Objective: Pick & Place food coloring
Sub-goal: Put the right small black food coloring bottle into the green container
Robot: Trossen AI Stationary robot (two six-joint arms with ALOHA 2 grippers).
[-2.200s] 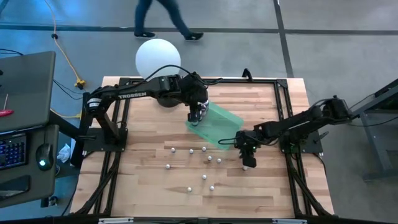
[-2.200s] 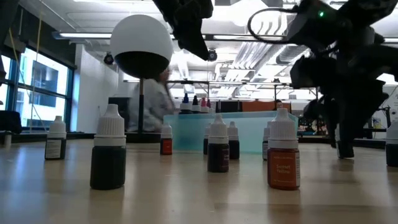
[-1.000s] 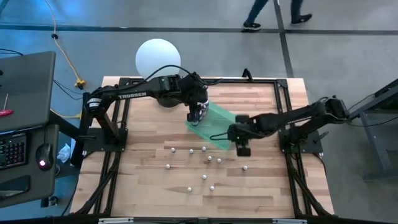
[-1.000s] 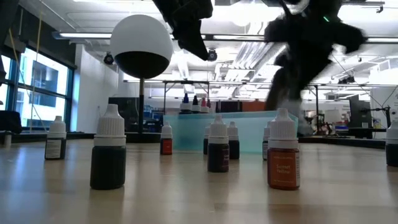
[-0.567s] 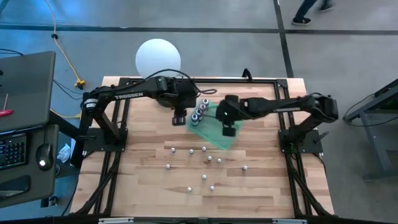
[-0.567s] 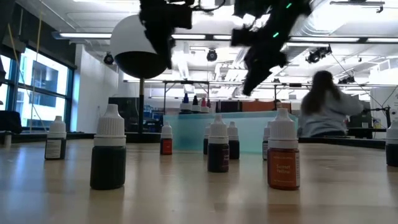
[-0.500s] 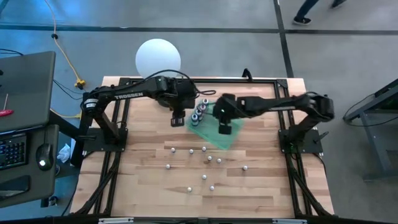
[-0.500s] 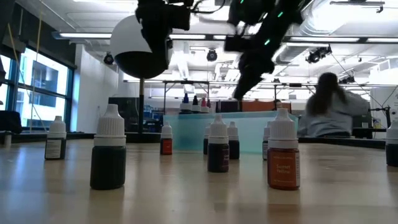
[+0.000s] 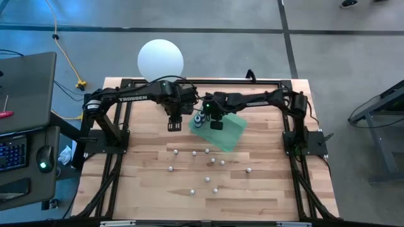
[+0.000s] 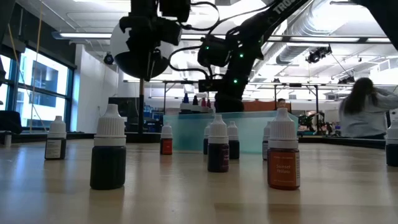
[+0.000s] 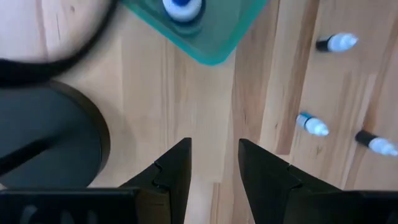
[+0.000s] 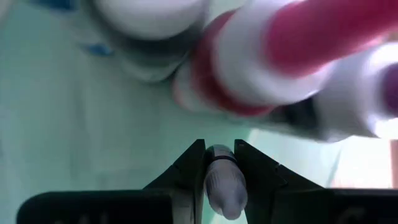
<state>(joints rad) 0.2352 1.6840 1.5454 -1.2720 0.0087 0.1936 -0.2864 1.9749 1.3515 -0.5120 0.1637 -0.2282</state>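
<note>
Over the green tray (image 9: 231, 130), the right gripper (image 12: 220, 163) has its fingers closed on a small bottle (image 12: 222, 183), long axis along the fingers, just beside the bottles already standing there (image 9: 201, 118). The left gripper (image 11: 212, 163), fingers apart and empty, hangs over bare bench (image 9: 151, 183) nearby.

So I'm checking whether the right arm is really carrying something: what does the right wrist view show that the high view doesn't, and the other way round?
Only the right wrist view shows a small bottle pinched between the right tool's fingers, close beside the standing bottles.

Only the high view shows the layout: the left tool over bare wood beside the green tray, the loose bottles scattered nearer the table's front, and the white ball.

Both show the tray and the bottles standing in it.
</note>
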